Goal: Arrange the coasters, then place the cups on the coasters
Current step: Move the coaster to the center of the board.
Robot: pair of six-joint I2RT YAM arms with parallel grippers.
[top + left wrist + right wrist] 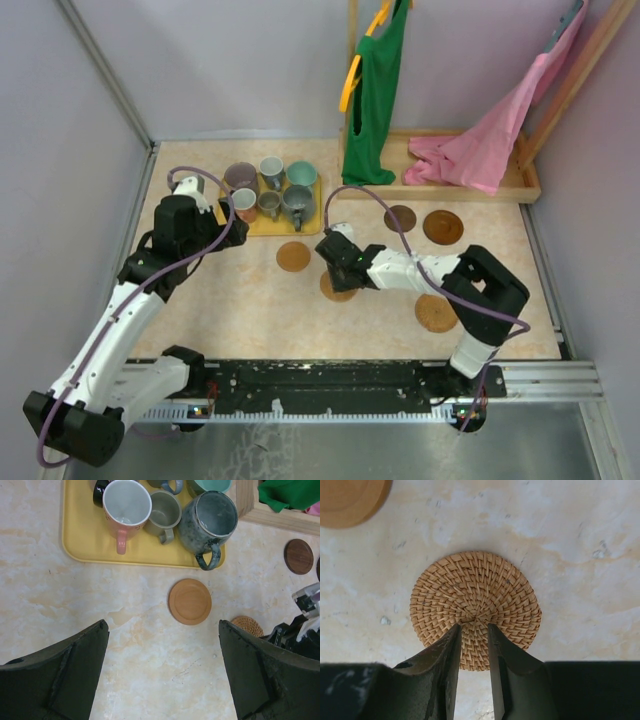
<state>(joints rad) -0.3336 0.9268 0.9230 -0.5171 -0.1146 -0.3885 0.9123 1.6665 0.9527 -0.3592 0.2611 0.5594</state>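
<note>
Your right gripper (474, 626) reaches low, fingers nearly together on the woven coaster (476, 595); whether it pinches, you can't tell. Your left gripper (162, 623) hangs spread wide beside the tray (75, 550).

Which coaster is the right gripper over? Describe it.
Start at the yellow tray, then come nearer, past the smooth wooden coaster. The woven coaster just beyond, beneath the right gripper, is it: spiral wicker, not smooth wood.
</note>
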